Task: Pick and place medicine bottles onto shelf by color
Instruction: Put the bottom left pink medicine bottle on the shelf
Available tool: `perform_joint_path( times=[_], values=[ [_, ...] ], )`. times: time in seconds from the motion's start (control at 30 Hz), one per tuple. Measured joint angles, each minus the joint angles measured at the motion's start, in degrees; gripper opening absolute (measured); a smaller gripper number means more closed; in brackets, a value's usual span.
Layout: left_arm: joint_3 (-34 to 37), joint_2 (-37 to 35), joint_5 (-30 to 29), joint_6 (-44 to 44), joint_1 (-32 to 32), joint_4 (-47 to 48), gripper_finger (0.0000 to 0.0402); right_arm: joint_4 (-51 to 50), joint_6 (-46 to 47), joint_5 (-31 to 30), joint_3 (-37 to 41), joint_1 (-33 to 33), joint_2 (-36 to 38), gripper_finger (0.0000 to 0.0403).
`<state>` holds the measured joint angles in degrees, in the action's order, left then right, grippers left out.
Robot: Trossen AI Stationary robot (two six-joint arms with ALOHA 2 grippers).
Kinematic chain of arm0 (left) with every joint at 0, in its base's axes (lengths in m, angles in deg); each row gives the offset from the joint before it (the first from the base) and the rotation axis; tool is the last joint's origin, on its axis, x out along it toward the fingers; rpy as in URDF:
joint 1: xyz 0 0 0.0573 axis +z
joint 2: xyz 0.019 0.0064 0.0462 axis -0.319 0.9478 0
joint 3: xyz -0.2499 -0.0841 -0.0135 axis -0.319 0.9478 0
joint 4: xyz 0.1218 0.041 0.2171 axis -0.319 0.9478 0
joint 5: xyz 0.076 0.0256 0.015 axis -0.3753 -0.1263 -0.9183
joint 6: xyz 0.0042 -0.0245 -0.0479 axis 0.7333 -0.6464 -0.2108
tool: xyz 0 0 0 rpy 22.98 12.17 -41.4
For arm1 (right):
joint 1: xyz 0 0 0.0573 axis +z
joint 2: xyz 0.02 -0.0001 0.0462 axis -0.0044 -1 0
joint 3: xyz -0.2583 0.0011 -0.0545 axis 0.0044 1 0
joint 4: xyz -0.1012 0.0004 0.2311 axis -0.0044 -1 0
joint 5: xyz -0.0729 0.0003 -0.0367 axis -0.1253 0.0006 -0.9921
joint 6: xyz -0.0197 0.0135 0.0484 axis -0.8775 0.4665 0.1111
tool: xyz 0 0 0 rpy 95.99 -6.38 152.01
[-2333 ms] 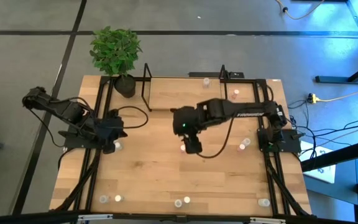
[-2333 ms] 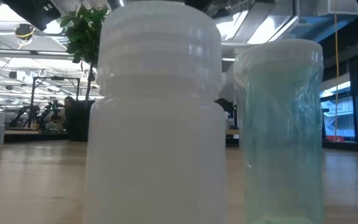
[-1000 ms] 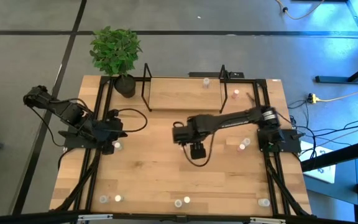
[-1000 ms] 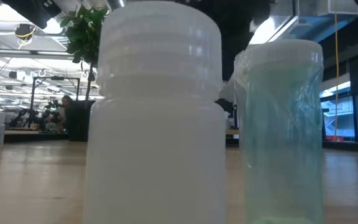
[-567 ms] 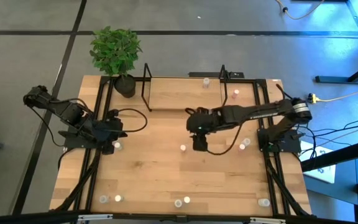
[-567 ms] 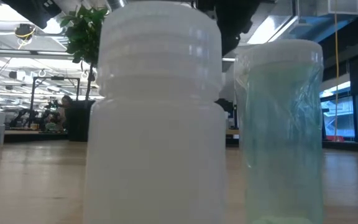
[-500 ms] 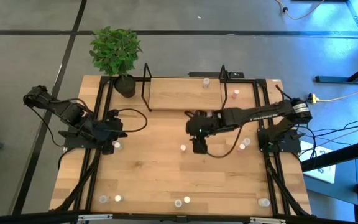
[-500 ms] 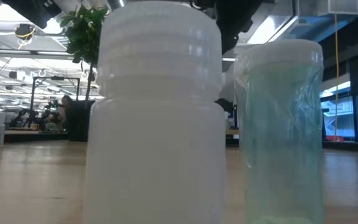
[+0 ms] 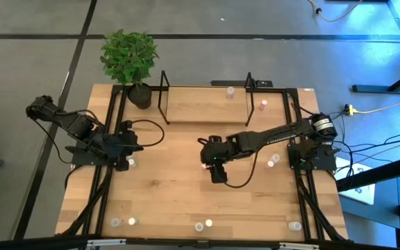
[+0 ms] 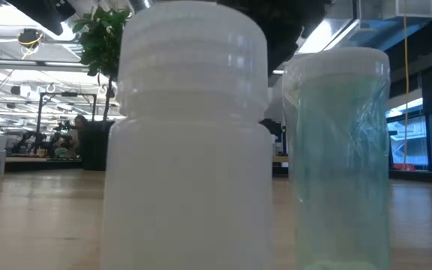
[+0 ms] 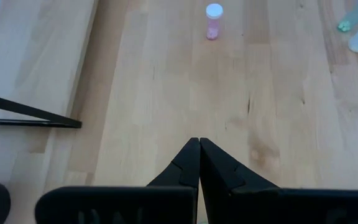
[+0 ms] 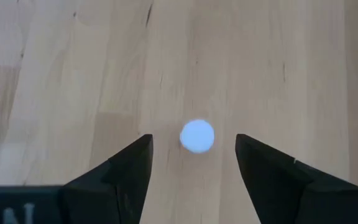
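One wooden table (image 9: pixel 165 194) with one shelf (image 9: pixel 200 104) at its far edge, two arms, and eleven medicine bottles I can count. The left gripper (image 11: pixel 199 142) sits at the table's left side with its fingers pressed together, while the right gripper (image 12: pixel 192 138) hangs over the middle, fingers spread either side of one bottle (image 12: pixel 197 135), not touching it. Bottle tally: one on the shelf's right part (image 9: pixel 230 91), one on the table just right of the shelf, five along the near edge, two on the right, one by the left gripper, one mid-table.
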<state>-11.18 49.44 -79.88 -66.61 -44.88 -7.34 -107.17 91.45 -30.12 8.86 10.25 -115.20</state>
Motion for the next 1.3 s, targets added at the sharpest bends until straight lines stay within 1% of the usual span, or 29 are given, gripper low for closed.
perform_joint_path(
  times=[0.2,0.57,1.3],
  values=[
    [0.0,0.02,0.0,-0.09,0.0,-0.01,0.0,0.54,-0.04,0.11,-0.02,0.0,-1.61,0.0233],
    [0.0,0.0,0.0,-0.22,0.0,0.02,0.0,1.42,-0.07,0.08,-0.07,0.0,-6.79,0.0233],
    [0.0,-0.01,0.0,-0.24,-0.02,0.02,0.0,3.42,-1.52,-0.39,-0.07,-0.09,-8.05,0.0233]
  ],
)
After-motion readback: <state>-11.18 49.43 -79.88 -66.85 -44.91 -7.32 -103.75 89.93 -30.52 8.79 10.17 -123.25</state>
